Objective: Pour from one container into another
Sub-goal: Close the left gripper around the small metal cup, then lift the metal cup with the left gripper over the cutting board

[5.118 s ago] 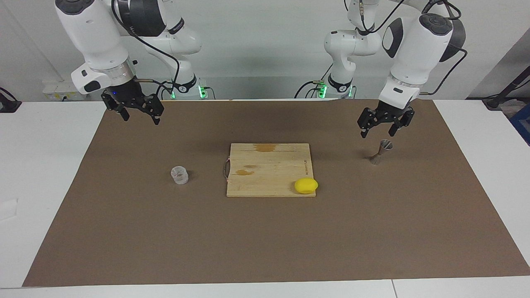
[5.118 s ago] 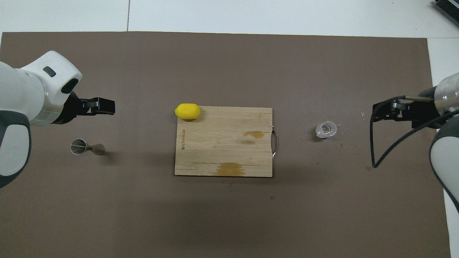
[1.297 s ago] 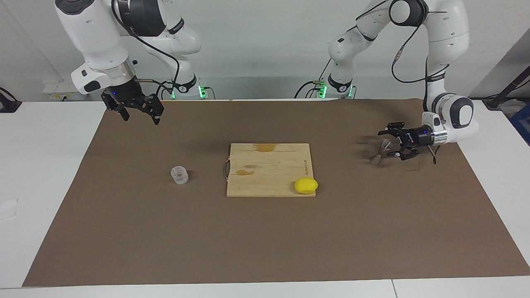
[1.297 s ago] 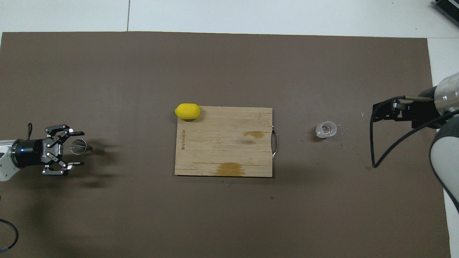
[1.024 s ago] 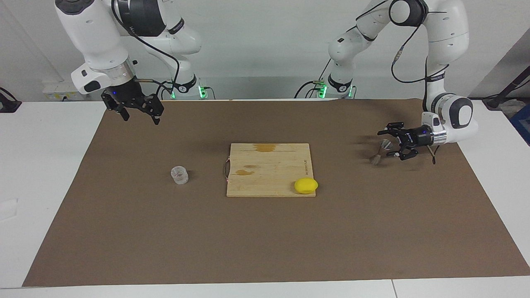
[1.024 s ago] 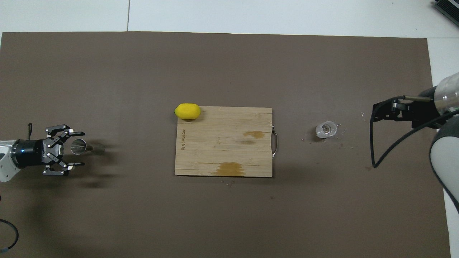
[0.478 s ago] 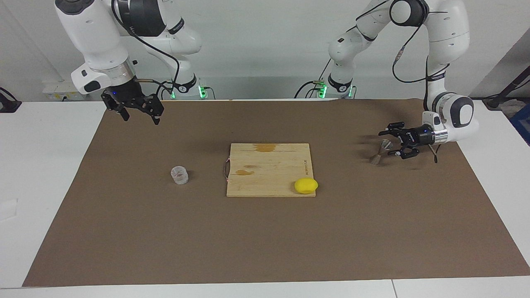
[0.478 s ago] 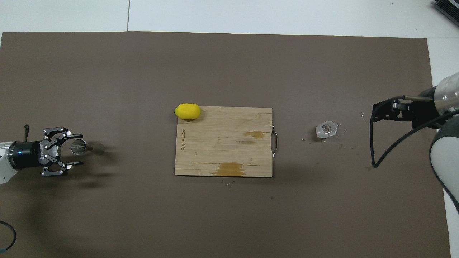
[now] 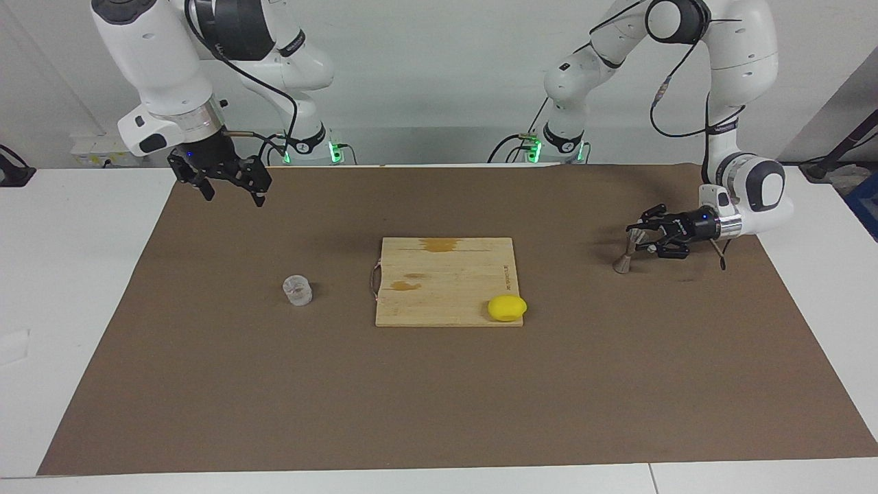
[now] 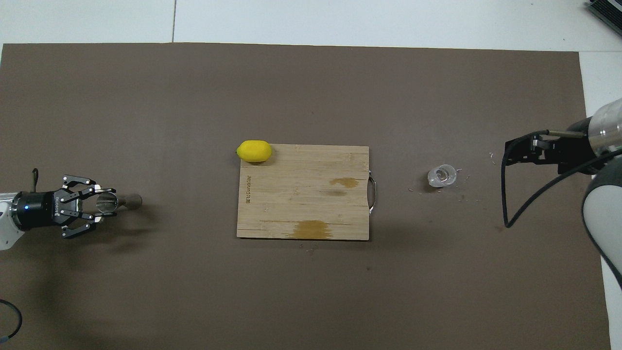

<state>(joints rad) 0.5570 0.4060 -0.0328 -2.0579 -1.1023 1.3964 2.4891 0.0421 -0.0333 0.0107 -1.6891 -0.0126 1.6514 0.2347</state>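
Pinching the metal jigger with my left fingers; right fingers hang wide; cutting board lettering's unreadable.

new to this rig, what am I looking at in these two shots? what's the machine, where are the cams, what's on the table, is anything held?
Two white robot arms with two-finger grippers work at one table covered by a brown mat.

One picture is taken from across the table, facing the robots. The other looks down from above the robots' own end, so the sides are swapped between the two.

On the mat: a cutting board in the middle with a lemon at its corner, a glass cup toward the right arm's end, and a metal jigger toward the left arm's end.

The left gripper lies sideways, low, and is shut on the jigger's upper cone. The jigger's base looks to be on the mat. The right gripper waits open in the air, holding nothing.
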